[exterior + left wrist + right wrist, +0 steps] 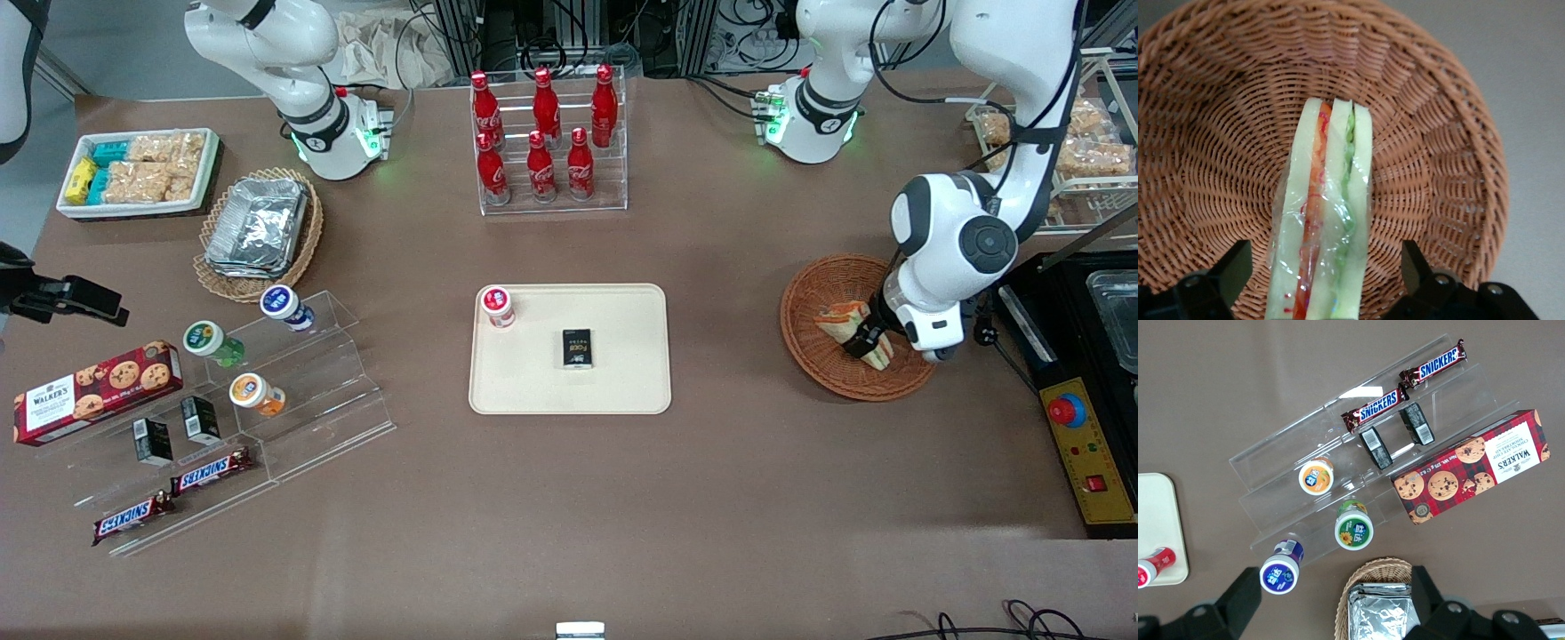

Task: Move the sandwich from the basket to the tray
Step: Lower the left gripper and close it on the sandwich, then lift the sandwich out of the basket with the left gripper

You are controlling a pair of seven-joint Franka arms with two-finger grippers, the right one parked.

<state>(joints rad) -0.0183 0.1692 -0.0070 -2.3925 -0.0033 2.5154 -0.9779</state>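
The sandwich (840, 318) lies in the round reddish-brown basket (805, 293) toward the working arm's end of the table. It is wrapped in clear film, and its orange, red and green layers (1328, 200) face the wrist camera. My left gripper (867, 342) is above the basket (1211, 153) and stands open. Its two black fingers (1237, 263) appear on either side of the sandwich, with a gap showing on each side. The cream tray (622, 378) sits mid-table, apart from the basket.
A red-capped small bottle (498, 305) and a black box (578, 348) lie on the tray. A rack of cola bottles (547, 138) stands farther from the front camera. A black and yellow control box (1080, 444) sits beside the basket. A clear stand (293, 391) holds snacks toward the parked arm's end.
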